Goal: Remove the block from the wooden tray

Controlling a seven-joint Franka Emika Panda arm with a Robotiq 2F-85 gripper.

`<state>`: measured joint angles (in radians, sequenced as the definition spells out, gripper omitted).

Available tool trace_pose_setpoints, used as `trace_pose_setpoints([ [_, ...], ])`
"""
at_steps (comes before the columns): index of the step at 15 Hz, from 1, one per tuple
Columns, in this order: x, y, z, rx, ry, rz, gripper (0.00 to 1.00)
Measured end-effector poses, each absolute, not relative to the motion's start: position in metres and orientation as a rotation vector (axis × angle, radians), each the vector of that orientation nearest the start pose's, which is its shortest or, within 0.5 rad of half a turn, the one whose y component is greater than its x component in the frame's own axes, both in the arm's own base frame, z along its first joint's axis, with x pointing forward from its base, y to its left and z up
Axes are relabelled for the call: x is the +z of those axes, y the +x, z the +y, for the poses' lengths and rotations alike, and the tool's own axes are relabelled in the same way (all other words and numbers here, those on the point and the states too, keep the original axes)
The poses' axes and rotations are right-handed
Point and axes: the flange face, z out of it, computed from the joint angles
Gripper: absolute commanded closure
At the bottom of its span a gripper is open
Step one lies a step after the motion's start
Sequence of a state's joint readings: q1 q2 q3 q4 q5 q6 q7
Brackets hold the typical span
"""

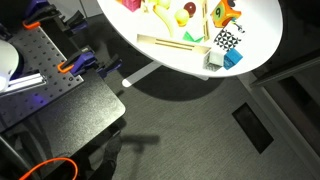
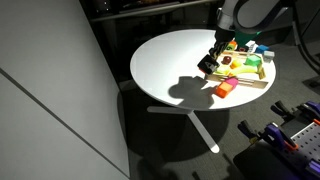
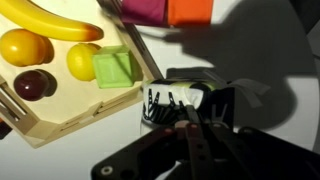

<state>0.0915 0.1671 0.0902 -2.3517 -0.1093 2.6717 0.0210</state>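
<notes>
A round white table [image 2: 165, 60] stands on a dark floor. The gripper [image 3: 185, 112] is positioned just past a corner of the wooden tray [image 3: 95, 115]. The block [image 3: 165, 105] is located at the fingertips, outside the rim. Whether the fingers are clamped on it cannot be told. An orange block [image 3: 190, 10] and a magenta block [image 3: 148, 10] are seen beyond the fingers. A green block [image 3: 113, 68] and a banana [image 3: 50, 20] are held in the tray alongside.

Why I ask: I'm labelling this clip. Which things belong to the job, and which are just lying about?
Job:
the block, the wooden tray, the gripper.

Lying about:
banana, green block, dark round fruit, orange block.
</notes>
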Motion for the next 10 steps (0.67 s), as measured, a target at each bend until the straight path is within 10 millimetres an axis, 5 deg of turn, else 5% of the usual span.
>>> trace_pose_setpoints([
  [5,0.268,0.512,0.124,-0.207,-3.023,-0.405,0.97],
  [7,0.266,0.511,0.124,-0.201,-3.009,-0.401,0.71],
  [10,0.264,0.511,0.122,-0.190,-3.002,-0.385,0.50],
])
